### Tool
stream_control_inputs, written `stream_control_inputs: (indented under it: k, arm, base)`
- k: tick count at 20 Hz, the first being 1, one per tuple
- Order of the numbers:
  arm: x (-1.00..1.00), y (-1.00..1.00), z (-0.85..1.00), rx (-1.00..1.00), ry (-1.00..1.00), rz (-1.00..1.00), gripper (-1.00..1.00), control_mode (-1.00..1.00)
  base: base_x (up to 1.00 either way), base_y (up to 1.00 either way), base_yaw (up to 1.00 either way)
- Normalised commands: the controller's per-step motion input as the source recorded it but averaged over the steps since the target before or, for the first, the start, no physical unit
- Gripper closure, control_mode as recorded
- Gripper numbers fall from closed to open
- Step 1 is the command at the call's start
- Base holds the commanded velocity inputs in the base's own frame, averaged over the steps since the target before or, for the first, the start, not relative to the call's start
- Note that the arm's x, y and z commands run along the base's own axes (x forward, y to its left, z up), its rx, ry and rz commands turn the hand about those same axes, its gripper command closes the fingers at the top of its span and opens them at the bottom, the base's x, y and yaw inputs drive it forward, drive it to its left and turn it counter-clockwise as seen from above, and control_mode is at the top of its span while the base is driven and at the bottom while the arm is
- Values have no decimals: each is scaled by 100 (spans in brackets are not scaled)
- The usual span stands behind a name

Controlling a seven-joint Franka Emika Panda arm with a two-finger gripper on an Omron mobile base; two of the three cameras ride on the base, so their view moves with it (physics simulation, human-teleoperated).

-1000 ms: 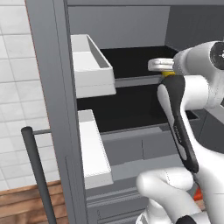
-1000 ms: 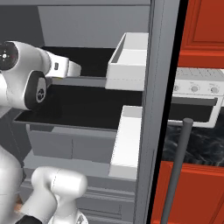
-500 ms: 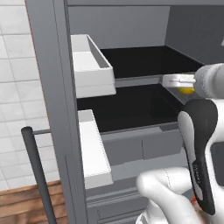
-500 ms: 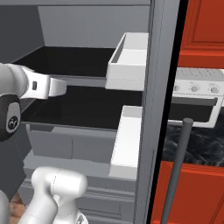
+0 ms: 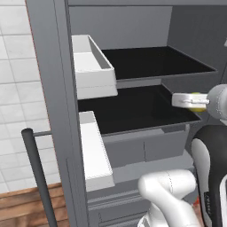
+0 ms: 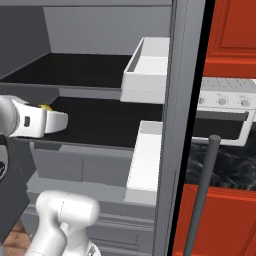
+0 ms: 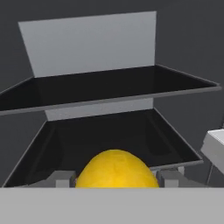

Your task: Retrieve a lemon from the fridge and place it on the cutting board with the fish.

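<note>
The fridge (image 5: 48, 88) stands open, its black shelves (image 5: 133, 108) bare. My gripper (image 5: 186, 101) hovers in front of the lower shelf's right end, level with its front edge, shut on the lemon (image 5: 197, 107). From the right base camera the gripper (image 6: 57, 121) pokes in from the left with a sliver of lemon (image 6: 45, 106) showing above it. In the hand view the lemon (image 7: 116, 168) sits between the two fingers (image 7: 61, 177), and the gripper (image 7: 116, 178) faces the shelves (image 7: 109, 131). The cutting board and the fish are out of view.
White door bins (image 5: 91, 66) (image 6: 147, 70) hang on both open doors, with long dark bar handles (image 5: 37, 177) (image 6: 202, 195) in front. Grey drawers (image 5: 142, 148) lie under the shelves. A white toaster oven (image 6: 225, 112) and red cabinets (image 6: 230, 35) stand to the right.
The gripper has drawn back out of the fridge and sunk from the upper shelf's height to the lower shelf's front edge, carrying the lemon with it.
</note>
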Motion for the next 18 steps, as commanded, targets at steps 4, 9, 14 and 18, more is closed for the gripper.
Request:
stream_control_inputs:
  k: [4, 9, 14, 18]
  arm:
    - [-14, 0, -51, 0, 0, 0, 100, -100]
    - [0, 0, -46, -1, -2, 0, 100, -100]
    - [0, 0, -30, -2, -1, 1, 100, -100]
    - [0, 0, -8, 0, 0, 0, 100, -100]
  base:
    - [0, 0, 0]
    - [0, 0, 0]
    - [0, 0, 0]
    - [0, 0, 0]
